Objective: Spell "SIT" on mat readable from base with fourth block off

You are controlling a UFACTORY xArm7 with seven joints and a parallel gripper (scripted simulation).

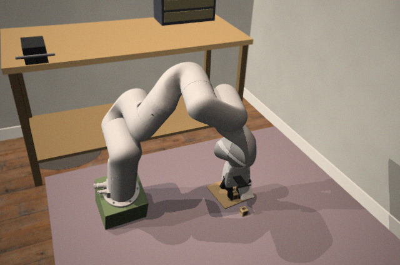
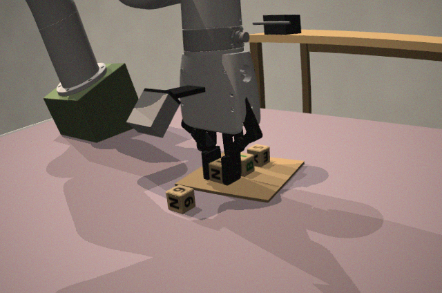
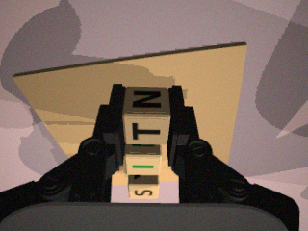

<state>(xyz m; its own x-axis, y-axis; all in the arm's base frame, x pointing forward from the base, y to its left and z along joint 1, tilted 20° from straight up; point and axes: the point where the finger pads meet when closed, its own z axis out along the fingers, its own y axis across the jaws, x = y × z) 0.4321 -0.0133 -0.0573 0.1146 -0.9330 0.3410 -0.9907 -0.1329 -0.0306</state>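
Wooden cube, T-topped (image 2: 215,171) (image 3: 146,129), gripped by our black-fingered end effector (image 1: 235,193) (image 2: 222,171) (image 3: 146,102); we read T (image 3: 143,190) in wrist view, unreadable from top.

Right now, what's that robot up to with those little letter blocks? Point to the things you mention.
The arm's gripper (image 1: 235,193) (image 2: 221,171) (image 3: 146,102) is shut on the T block (image 2: 215,172) (image 3: 146,129), down at the mat (image 1: 222,200) (image 2: 249,189) (image 3: 212,87). The I block (image 2: 247,164) (image 3: 142,166) and the S block (image 2: 258,155) (image 3: 143,192) sit on the mat, lined up with it to spell SIT. The fourth block (image 1: 243,211) (image 2: 180,199) lies off the mat. The row looks about complete, but the T block hasn't been let go.
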